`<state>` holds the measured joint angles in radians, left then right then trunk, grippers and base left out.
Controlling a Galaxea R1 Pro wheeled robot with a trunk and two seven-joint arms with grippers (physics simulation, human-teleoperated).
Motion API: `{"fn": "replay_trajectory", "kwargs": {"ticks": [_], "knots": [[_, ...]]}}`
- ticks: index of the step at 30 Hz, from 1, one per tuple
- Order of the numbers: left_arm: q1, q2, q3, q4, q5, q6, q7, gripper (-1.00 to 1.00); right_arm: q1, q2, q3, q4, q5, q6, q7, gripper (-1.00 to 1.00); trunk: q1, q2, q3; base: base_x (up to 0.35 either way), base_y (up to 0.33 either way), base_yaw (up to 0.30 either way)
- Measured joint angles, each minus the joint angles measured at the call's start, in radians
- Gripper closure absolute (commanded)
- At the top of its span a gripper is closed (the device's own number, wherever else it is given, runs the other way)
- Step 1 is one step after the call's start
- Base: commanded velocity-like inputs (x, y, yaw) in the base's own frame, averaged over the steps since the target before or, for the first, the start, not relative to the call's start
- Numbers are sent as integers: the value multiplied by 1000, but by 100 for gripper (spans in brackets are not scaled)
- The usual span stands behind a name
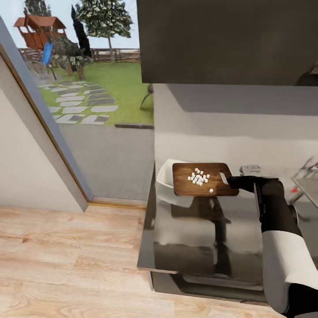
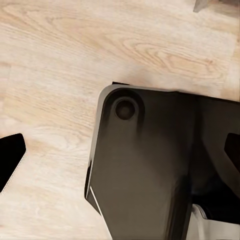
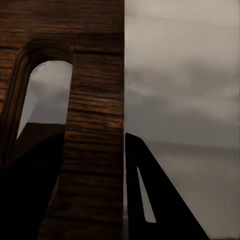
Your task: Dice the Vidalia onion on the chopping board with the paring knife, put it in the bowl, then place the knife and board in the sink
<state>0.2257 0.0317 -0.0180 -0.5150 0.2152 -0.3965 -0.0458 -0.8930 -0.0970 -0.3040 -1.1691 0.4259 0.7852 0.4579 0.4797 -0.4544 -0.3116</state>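
Observation:
The dark-brown chopping board (image 1: 185,187) hangs level above the glossy grey countertop (image 1: 198,243), its left end over the white bowl (image 1: 164,183). Several white pieces of diced onion (image 1: 198,177) lie on top of the board. My right gripper (image 1: 229,179) is shut on the board's right end beside the handle slot. Up close, the right wrist view has the board (image 3: 95,75) with its oblong slot (image 3: 45,95) clamped between the two dark fingers (image 3: 150,195) of the right gripper (image 3: 95,142). My left gripper (image 2: 120,160) stands open over the wooden floor, beside the robot's black base (image 2: 145,170).
The sink's (image 1: 309,187) corner, with a chrome faucet (image 1: 308,167) and a red knob (image 1: 294,190), lies at the right edge. A dark wall cabinet (image 1: 225,39) hangs above. Left of the counter are wooden floor (image 1: 66,260) and a large window (image 1: 88,88).

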Motion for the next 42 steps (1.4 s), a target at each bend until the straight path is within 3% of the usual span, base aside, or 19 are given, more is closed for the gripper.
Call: {"fn": "replay_trajectory", "kwargs": {"ticks": [8, 13, 17, 42], "knots": [[0, 0, 0, 6, 0, 0, 0, -100, 0, 0, 0, 0, 1, 1, -2, 100, 0, 0, 0, 149, 56, 0], [-1, 0, 0, 13, -1, 0, 0, -100, 0, 0, -1, 0, 55, 0, -2, 100, 0, 0, 0, 16, 2, 0], [0, 0, 0, 15, 0, 0, 0, -100, 0, 0, -1, 0, 73, 1, -1, 100, 0, 0, 0, 2, 0, 0], [0, 0, 0, 18, 0, 0, 0, -100, 0, -7, -7, -1, 78, 1, 5, 100, 0, 0, 0, 5, 0, 0]]}}
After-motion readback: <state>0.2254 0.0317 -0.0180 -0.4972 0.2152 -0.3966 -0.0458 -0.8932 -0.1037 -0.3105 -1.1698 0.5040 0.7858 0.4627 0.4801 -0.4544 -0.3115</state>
